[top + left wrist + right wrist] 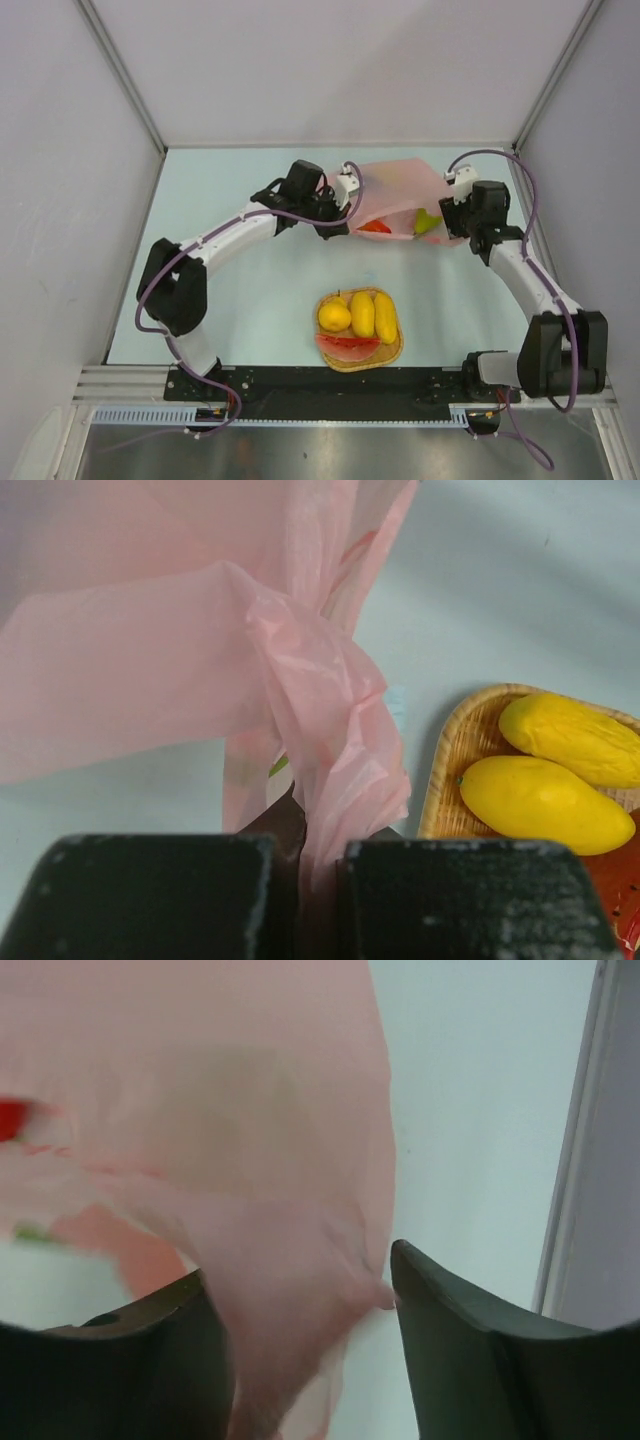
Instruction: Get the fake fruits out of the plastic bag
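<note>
Bag (200,670) pinched in left end effector (310,848).

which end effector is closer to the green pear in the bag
Right. The right end effector sits just beside the green pear at the right edge of the plastic bag; the left end effector pinches its opposite edge.
</note>
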Controlling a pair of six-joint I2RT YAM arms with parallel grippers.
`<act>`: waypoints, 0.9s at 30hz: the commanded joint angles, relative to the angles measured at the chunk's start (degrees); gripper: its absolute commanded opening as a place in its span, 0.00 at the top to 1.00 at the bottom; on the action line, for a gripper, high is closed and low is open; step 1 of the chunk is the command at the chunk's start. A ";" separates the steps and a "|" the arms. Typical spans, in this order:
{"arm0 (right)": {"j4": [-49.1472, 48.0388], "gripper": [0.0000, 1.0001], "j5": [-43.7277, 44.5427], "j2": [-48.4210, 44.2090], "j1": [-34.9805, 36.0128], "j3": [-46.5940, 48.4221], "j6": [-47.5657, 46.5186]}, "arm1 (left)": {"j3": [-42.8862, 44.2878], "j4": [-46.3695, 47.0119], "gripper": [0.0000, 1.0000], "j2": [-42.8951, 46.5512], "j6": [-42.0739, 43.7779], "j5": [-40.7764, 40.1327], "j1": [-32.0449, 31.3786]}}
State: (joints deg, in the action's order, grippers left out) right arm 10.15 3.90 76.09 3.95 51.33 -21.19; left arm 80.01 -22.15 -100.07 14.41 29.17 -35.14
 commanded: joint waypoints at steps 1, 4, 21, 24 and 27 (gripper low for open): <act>4.43 0.26 -11.18 -13.32 1.06 2.19 0.36 | -1.69 0.79 1.00 5.85 -0.97 2.03 -0.20; 4.70 0.17 -14.27 -21.24 6.48 3.42 1.06 | -1.96 0.79 1.00 6.20 -2.10 1.42 -0.20; -4.26 0.72 -13.83 -1.32 14.87 4.30 -1.57 | -4.95 2.90 1.00 8.93 -5.36 1.15 -0.37; -7.86 0.72 -13.66 3.17 15.13 4.57 -3.59 | -6.00 4.13 1.00 9.02 -5.80 0.37 -0.37; -11.63 0.73 -12.61 7.48 15.04 5.18 -7.01 | -5.48 5.01 0.99 8.84 -6.76 -4.28 -0.46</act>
State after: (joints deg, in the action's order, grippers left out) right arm 7.27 -9.52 79.81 18.85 54.89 -24.05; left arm 74.28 -20.56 -94.06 9.78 28.49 -35.27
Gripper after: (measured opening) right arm 0.282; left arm 0.004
